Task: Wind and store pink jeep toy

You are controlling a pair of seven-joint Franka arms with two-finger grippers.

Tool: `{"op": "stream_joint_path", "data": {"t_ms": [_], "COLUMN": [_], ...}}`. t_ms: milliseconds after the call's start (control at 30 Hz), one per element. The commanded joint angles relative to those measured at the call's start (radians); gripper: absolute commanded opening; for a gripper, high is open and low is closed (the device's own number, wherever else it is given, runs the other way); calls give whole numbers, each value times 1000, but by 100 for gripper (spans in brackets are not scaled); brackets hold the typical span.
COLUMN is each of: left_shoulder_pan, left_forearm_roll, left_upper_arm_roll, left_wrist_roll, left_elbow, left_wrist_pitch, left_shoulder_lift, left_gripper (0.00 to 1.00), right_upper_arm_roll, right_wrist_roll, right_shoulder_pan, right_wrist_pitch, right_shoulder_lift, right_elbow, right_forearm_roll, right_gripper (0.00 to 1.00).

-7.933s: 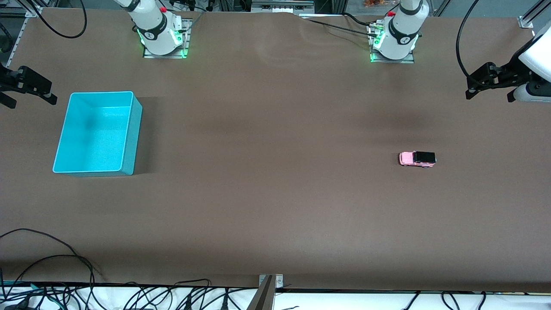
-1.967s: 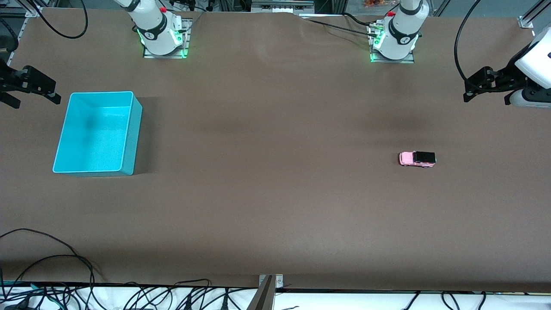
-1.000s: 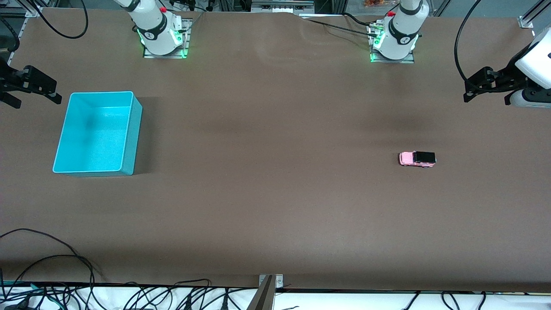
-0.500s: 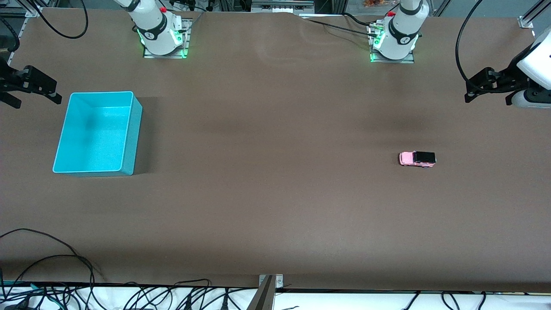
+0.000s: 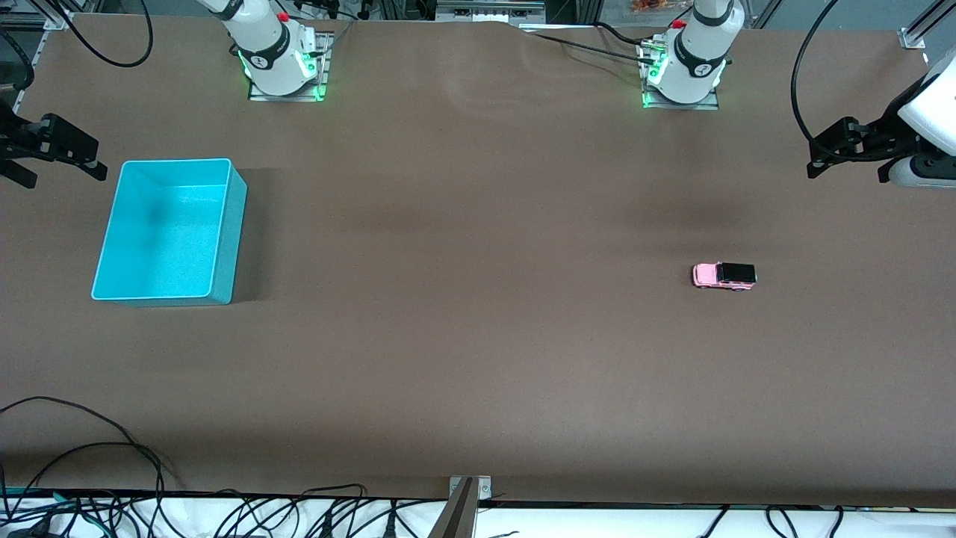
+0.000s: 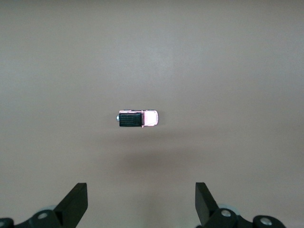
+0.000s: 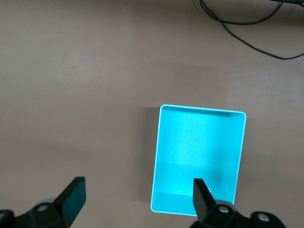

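My left end effector (image 5: 848,153) hangs in the air over the tabletop (image 5: 478,336) near the edge at the left arm's end, its two black fingers (image 6: 76,202) wide apart and holding nothing. The small boxy pink jeep toy with the black roof (image 5: 724,275) stands on its wheels on the bare brown tabletop, toward the left arm's end and well apart from both end effectors. My right end effector (image 5: 48,153) waits in the air at the edge of the right arm's end, fingers also apart and empty, near the open rectangular turquoise plastic bin (image 5: 104,250).
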Motion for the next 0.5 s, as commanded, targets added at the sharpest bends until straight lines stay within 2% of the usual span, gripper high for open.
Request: {"op": "stream_joint_path", "data": {"t_ms": [0,467], "left_shoulder_pan": [4,6], "left_forearm_roll": [-24,-23], "left_upper_arm_roll": [-1,0], "left_wrist_roll": [-7,-9], "left_elbow": [35,37], "left_wrist_pitch": [-21,-21], "left_shoulder_lift": [16,16], "left_gripper": [100,100], "right_upper_arm_roll": [0,-1], "right_wrist_roll": [6,7], "right_shoulder_pan": [3,3], "right_wrist_pitch": [-17,-36], "right_shoulder_lift": [5,5], "right_elbow": [20,21], "right_forearm_roll": [-8,-6], "right_gripper": [100,100]}}
